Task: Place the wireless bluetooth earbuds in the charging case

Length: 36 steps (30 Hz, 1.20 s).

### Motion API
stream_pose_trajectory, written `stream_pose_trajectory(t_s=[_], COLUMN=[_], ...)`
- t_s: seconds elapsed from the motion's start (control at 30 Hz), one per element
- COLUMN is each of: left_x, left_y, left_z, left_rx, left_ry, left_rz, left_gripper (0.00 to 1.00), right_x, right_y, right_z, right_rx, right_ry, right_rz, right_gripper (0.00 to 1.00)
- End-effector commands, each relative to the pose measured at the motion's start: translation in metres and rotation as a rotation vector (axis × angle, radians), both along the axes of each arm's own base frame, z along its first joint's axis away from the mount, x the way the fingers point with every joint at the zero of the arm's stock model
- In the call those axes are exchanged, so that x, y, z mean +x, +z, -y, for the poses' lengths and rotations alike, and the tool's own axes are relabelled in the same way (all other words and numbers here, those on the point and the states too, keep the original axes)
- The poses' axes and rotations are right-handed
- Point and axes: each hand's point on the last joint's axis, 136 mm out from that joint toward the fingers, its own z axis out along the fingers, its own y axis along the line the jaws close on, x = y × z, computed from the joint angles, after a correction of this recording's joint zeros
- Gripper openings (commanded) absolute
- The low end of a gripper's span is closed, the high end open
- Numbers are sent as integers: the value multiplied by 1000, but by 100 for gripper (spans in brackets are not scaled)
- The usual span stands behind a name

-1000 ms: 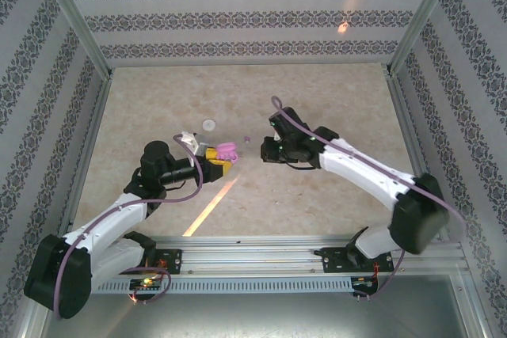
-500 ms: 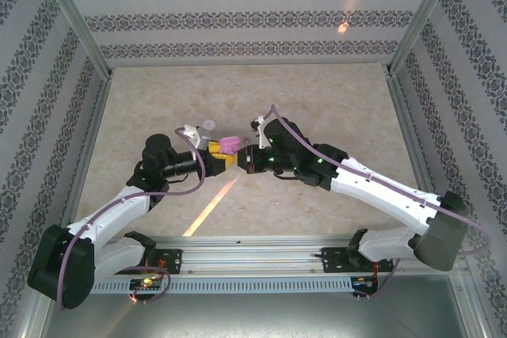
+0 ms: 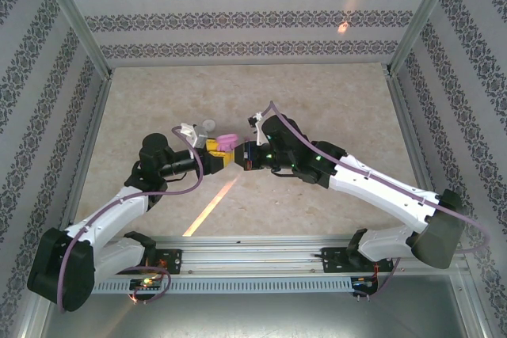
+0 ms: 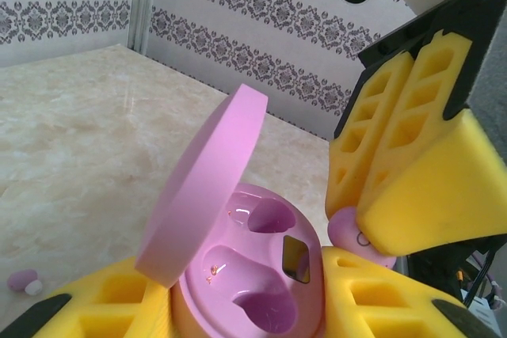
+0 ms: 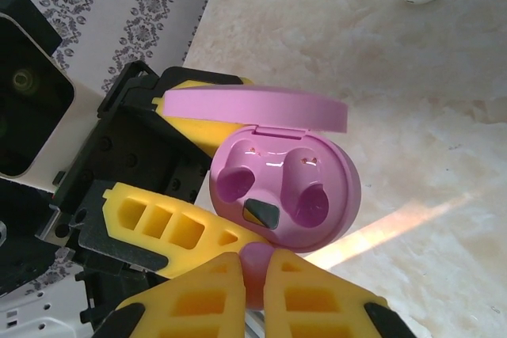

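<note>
Case [image 5: 285,187]: lid up, clamped in my left hand [image 3: 220,156]
Earbud [image 5: 255,260]: pinched tight in my right hand [image 3: 247,156]

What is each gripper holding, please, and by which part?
Left gripper: the pink oval plastic charging case, by its base. Right gripper: a tiny lilac plastic earbud, pinched between its fingertips.

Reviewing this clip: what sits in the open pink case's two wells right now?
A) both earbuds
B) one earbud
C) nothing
C: both wells of the charging case are bare, and one earbud is pinched in the right fingers, outside the case by its rim.
</note>
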Motion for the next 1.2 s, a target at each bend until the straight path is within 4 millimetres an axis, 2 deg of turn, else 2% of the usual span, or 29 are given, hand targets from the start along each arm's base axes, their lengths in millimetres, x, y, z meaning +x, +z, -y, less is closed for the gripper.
stream_pose_trajectory(t_s=[0.0, 0.3, 0.67, 0.97, 1.17], left_x=[-9, -6, -9, -8, -6], left_y=[15, 10, 15, 19, 19], left_z=[5, 5, 7, 8, 7], left_rx=[-7, 38, 0, -17, -8], left_ry=[-59, -58, -80, -80, -73], left_rz=[64, 51, 48, 50, 57], left_gripper=[12, 11, 12, 12, 12], right_x=[3, 5, 15, 20, 14], right_y=[42, 38, 23, 13, -9], right_z=[-17, -13, -30, -32, -24], right_rx=[118, 104, 100, 81, 0], right_ry=[20, 0, 13, 9, 21], right_rz=[56, 57, 41, 29, -2], right_gripper=[9, 9, 9, 9, 10])
